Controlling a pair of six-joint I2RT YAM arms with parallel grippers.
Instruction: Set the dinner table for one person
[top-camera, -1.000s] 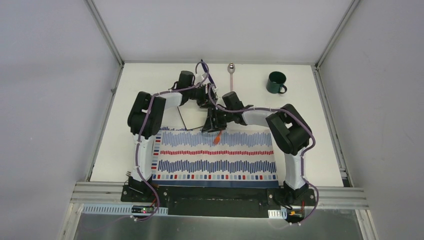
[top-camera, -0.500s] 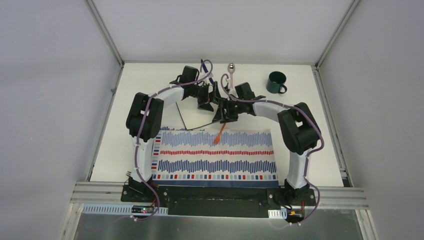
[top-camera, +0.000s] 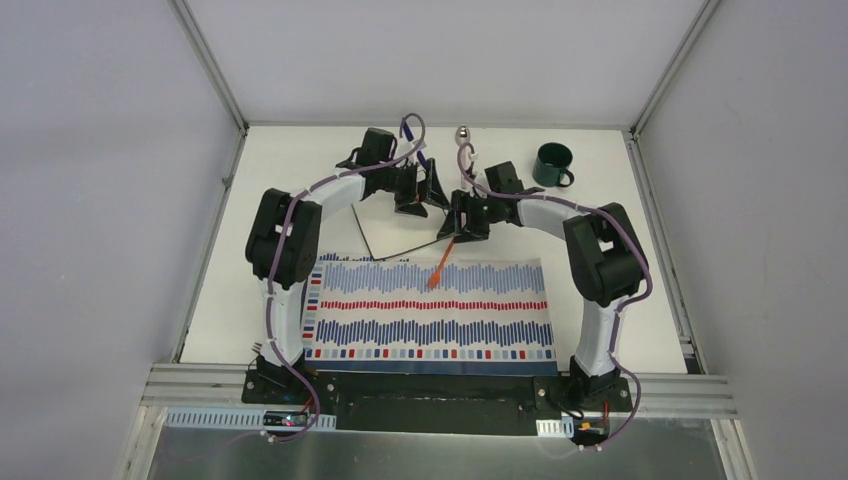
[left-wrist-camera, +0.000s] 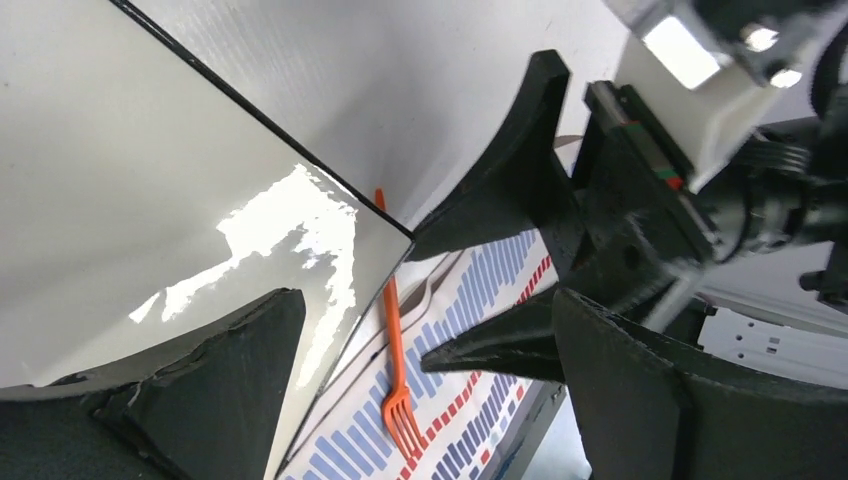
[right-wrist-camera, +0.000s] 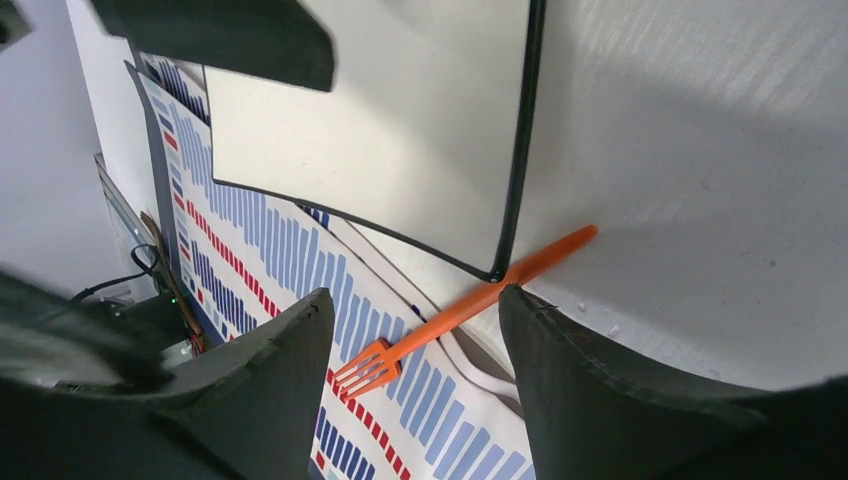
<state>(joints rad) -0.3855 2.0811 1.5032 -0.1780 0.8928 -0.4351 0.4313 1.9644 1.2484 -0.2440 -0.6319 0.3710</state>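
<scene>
Right gripper hangs spread, empty, over orange fork at corner of plate

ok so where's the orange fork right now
In the top view the orange fork lies slanted near the middle, tines on the far edge of the striped placemat, handle beside the near right corner of the white plate.

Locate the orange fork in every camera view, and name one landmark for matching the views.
Top external: the orange fork lies near the centre, tines on the striped placemat close to its far edge.
Left wrist: the fork runs down the lower middle, tines towards the bottom.
Right wrist: the fork lies diagonally in the lower middle, tines at lower left.
Shared landmark: the black-rimmed corner of the square white plate, beside the fork's handle in all three.
</scene>
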